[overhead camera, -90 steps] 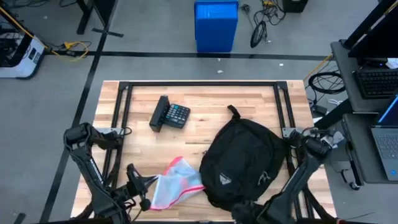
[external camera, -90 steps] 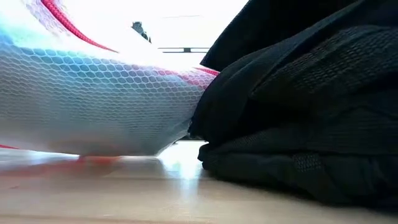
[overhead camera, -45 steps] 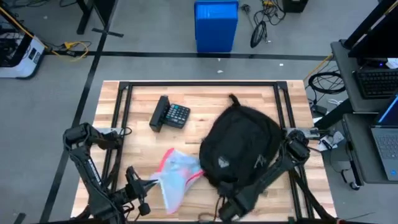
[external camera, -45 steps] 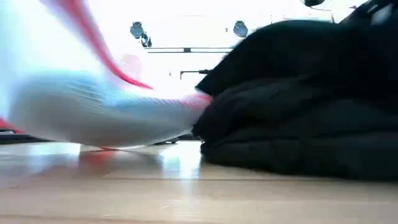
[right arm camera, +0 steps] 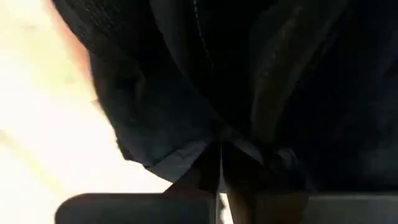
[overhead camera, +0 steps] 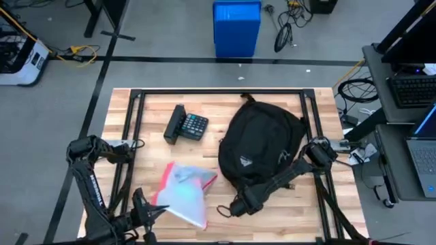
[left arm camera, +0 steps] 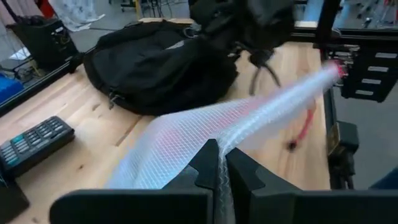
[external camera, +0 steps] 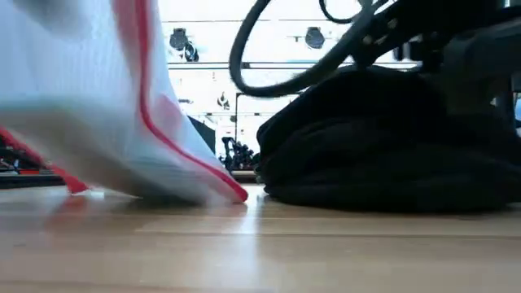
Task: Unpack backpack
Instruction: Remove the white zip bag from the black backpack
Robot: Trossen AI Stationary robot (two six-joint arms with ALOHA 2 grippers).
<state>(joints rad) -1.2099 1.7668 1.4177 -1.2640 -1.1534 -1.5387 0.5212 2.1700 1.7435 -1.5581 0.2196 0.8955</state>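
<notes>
Now the mesh pouch (overhead camera: 182, 197) lies clear of the backpack (overhead camera: 260, 151), pulled out toward the table's (overhead camera: 211, 139) near-left; the left gripper (left arm camera: 218, 165) pinches its edge. The backpack has slid toward the table's far edge, right gripper (overhead camera: 240, 205) clamped on its near fabric. Three items are out.
</notes>
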